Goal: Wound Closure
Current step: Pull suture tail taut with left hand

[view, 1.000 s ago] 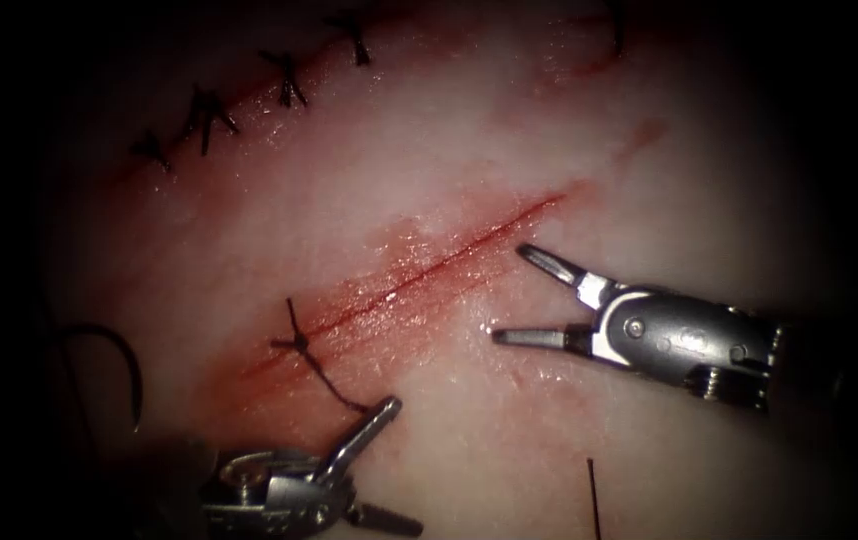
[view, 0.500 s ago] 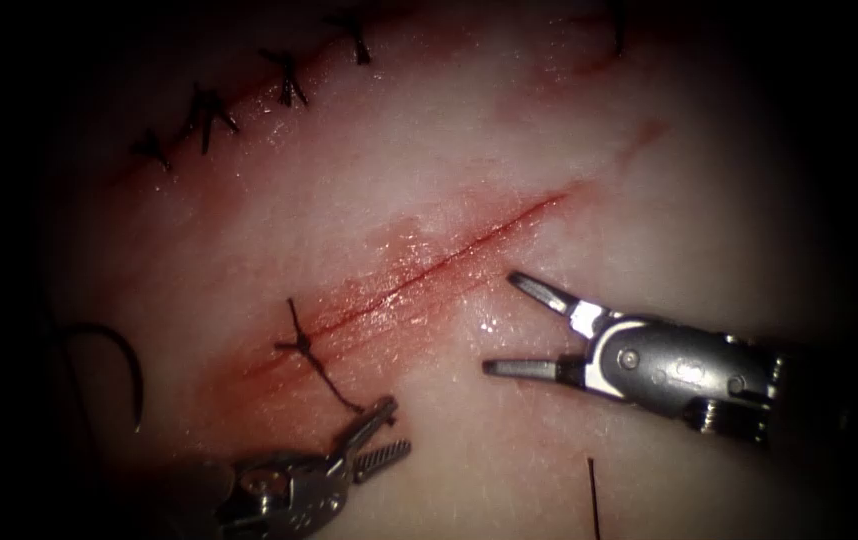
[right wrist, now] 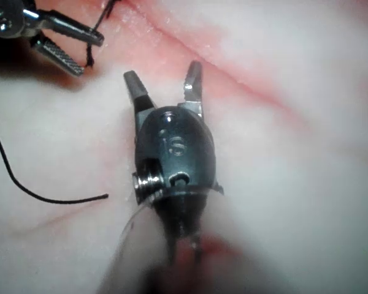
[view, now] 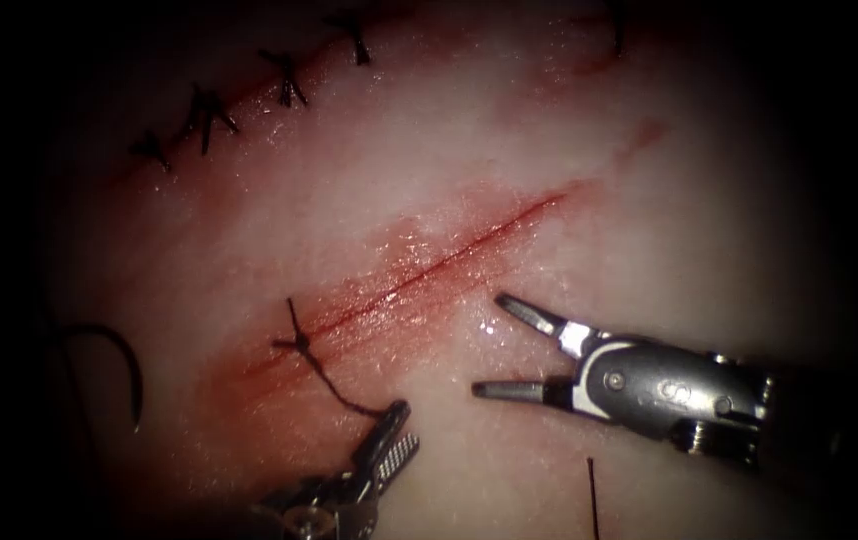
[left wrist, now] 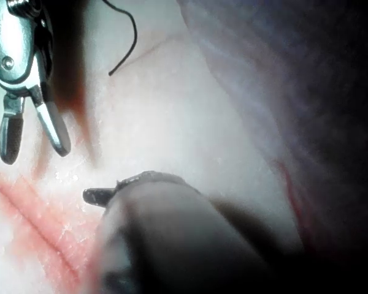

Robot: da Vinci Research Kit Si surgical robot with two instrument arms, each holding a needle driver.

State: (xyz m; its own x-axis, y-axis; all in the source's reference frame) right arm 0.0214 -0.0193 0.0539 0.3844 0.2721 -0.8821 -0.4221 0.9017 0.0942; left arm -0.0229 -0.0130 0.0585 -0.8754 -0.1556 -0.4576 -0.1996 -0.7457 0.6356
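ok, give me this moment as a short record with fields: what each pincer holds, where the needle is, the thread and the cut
left pincer: closing on the thread tail, jaws slightly apart
right pincer: open, holds nothing, right of the cut
needle: lying on the tissue far left of the cut, held by neither tool
thread: runs from the knot to the left pincer
cut: open above the knot

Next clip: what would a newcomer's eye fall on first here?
The straight red cut crossing the pale pork tissue, with one black thread knot near its lower left end. Right of the cut, the silver right hand gapes open, holding nothing. The left hand, narrowly open below the knot, meets the knot's tail, and a dark curved needle appears to lie free at far left.
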